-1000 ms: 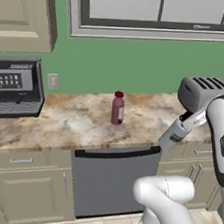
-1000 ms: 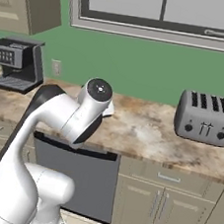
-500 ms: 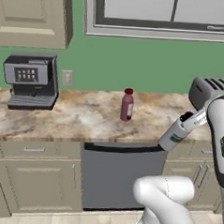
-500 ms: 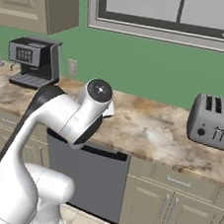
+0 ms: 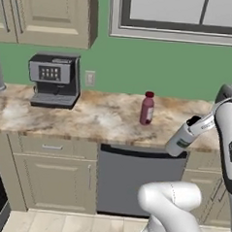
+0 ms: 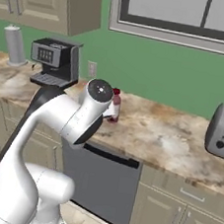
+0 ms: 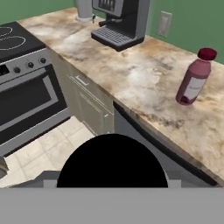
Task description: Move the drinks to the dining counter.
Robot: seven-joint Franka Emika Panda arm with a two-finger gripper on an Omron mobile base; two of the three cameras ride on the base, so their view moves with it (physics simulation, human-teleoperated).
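Note:
A dark red bottle with a red cap (image 5: 147, 108) (image 6: 115, 104) (image 7: 194, 78) stands upright on the marbled counter (image 5: 98, 118) along the green wall. My gripper (image 5: 199, 125) hangs in front of that counter's edge, to the right of the red bottle and apart from it. It is shut on a pale grey bottle (image 5: 179, 139), which is tilted with its base pointing down and left. In the hand view this bottle's black cap (image 7: 113, 162) hides the fingertips. The dining counter is out of view.
A coffee machine (image 5: 54, 80) (image 6: 53, 61) (image 7: 120, 19) stands on the counter at the left, with a pale canister (image 6: 14, 45) beyond it. A toaster (image 6: 223, 131) sits at the right. A dishwasher (image 5: 138, 180) is under the counter, and a stove (image 7: 22, 65) is further left.
The whole picture has slid right, so the base has turned to the left. The coffee machine came further in and the toaster drifted to the edge. The gripper keeps its hold on the pale bottle.

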